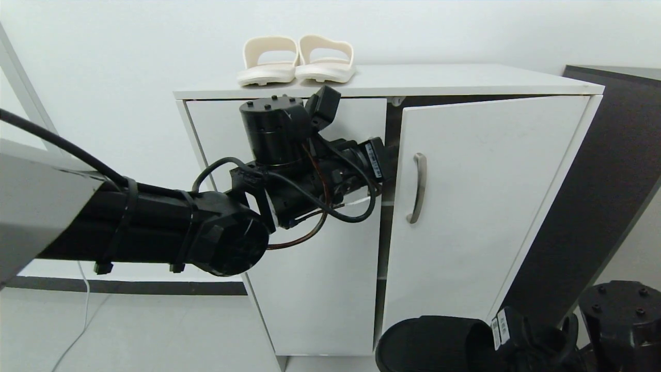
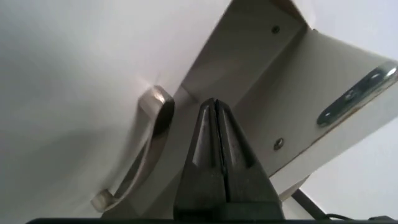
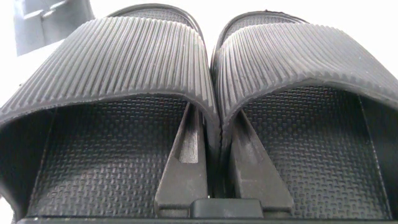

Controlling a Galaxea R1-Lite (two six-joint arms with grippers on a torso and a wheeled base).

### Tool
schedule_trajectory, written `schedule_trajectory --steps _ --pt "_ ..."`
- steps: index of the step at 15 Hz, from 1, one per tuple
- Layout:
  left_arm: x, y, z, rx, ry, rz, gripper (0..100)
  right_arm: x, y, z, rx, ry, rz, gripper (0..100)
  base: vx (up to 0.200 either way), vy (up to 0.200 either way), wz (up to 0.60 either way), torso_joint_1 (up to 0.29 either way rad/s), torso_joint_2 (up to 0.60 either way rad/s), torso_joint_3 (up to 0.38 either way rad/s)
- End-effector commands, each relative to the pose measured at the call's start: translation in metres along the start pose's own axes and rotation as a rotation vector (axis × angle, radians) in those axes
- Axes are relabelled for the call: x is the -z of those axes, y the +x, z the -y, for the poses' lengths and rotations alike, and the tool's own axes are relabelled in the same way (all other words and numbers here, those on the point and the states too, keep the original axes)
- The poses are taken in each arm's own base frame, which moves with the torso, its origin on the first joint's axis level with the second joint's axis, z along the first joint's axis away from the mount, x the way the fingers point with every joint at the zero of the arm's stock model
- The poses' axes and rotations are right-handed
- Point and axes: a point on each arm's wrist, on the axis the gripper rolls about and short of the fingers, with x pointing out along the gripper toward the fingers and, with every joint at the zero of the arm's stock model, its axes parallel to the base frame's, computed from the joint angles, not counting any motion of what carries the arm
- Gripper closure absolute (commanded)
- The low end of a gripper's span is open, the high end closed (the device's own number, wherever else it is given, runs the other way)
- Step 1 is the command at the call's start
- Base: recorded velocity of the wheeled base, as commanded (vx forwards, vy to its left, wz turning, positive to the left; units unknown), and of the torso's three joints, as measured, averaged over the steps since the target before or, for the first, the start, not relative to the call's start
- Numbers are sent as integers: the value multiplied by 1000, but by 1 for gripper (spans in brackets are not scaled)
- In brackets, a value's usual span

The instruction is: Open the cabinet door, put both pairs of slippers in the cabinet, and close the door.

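You have two pairs of slippers here, four slippers in all. The black slippers sit side by side low in front of the cabinet's right door, with ribbed straps up and dimpled footbeds showing. Your right gripper has one finger inside each of them and is clenched on the two inner walls pressed together between the fingers. The cream slippers (smooth, each with one wide strap) rest soles down as a pair on top of the cabinet. They lie toward its left half, well apart from both grippers. The cabinet is one white unit with two doors. The left door lies flush and the right door stands ajar, with a dark gap between them. One curved metal handle runs upright near the right door's free edge. Your left gripper is at that gap, in its upper part. Its fingers are closed flat against each other, just beside a door's edge and a handle.
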Motion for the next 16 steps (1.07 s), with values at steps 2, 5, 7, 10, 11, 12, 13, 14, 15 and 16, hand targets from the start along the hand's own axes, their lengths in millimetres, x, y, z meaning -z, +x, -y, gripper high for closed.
schedule_trajectory --steps 2,5,7,10,11,12,13,14,15,16 --pt "8 -2 4 3 -9 -26 100 7 0 -4 -41 -4 -18 100 -200 0 0 5 2 2" --pt "32 -14 42 96 0 -103 100 14 -1 -11 -81 -39 -36 100 -200 0 0 -2 1 2" --pt "45 -16 56 146 23 -121 100 18 -2 -13 -92 -76 -48 100 -200 0 0 2 2 5" --pt "62 -9 56 173 22 -129 100 19 -6 -16 -134 -93 -29 100 -200 0 0 -1 -2 7" --pt "60 -9 50 155 20 -123 100 19 -6 -16 -134 -94 -29 100 -200 0 0 -2 2 -2" --pt "58 -9 45 140 22 -116 100 19 -5 -16 -134 -93 -29 100 0 0 0 0 0 0" --pt "54 -11 40 120 24 -105 100 19 -5 -15 -133 -91 -30 100 0 0 0 0 0 0" --pt "51 -15 36 103 26 -100 100 19 -5 -15 -132 -90 -31 100 0 0 0 0 0 0" --pt "43 -25 30 66 32 -82 100 19 -4 -13 -125 -88 -32 100 0 0 0 0 0 0" --pt "32 -40 24 28 37 -56 100 17 -2 -9 -106 -73 -35 100 0 0 0 0 0 0"
